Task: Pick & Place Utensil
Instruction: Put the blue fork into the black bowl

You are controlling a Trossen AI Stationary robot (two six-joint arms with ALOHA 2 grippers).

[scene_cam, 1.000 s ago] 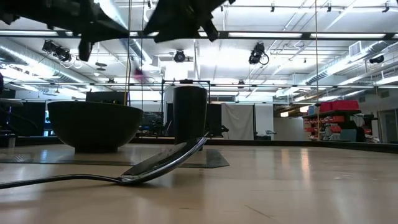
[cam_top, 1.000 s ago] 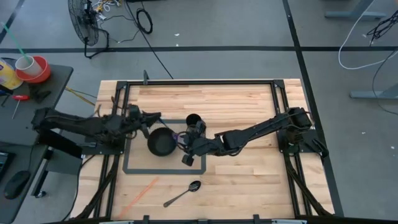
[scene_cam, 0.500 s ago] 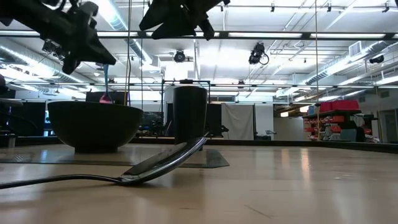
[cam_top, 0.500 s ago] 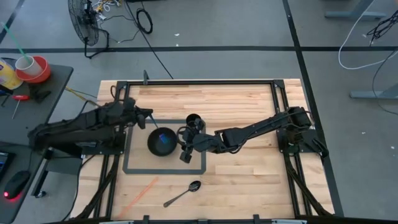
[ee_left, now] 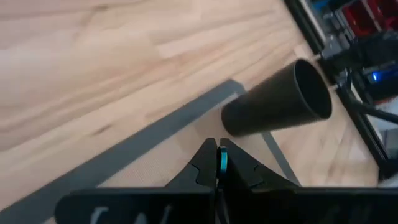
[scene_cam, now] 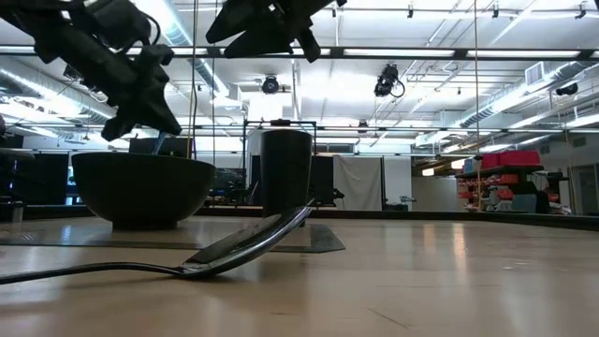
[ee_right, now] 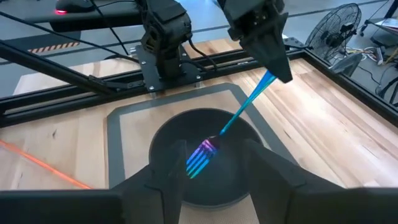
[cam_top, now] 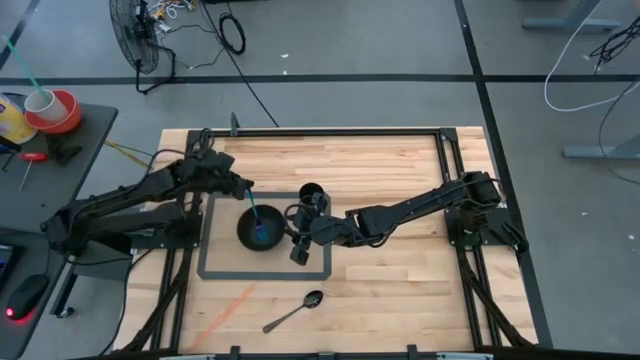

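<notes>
A fork with a blue handle and iridescent tines [ee_right: 200,155] slants down into a black bowl [cam_top: 262,229] on a grey-bordered mat. My left gripper [cam_top: 241,188] is above the bowl's far-left rim, shut on the fork's handle; it also shows in the right wrist view [ee_right: 267,43]. My right gripper [ee_right: 211,180] is open and empty, just right of the bowl [ee_right: 199,162]. A black cup [cam_top: 311,192] stands upright at the bowl's far right. A metal spoon [cam_top: 295,312] lies near the table's front edge. My left gripper pinches the top end of the fork's blue handle [ee_right: 266,79] between its two fingers, which point slanting down from the far left. The fork hangs tilted below them, tines [cam_top: 265,232] low inside the bowl. Whether the tines touch the bowl, I cannot tell.
An orange stick [cam_top: 225,312] lies near the front left, beside the spoon. The mat's grey border [cam_top: 205,262] frames the bowl and cup. Black rails [cam_top: 320,131] run round the table. Bare wood lies at the right and far side.
My left gripper has come down toward the bowl, and has tipped downward. The fork it holds has turned from raised above the bowl to slanting down with its tines inside the bowl. My right gripper has shifted slightly left toward the bowl.
</notes>
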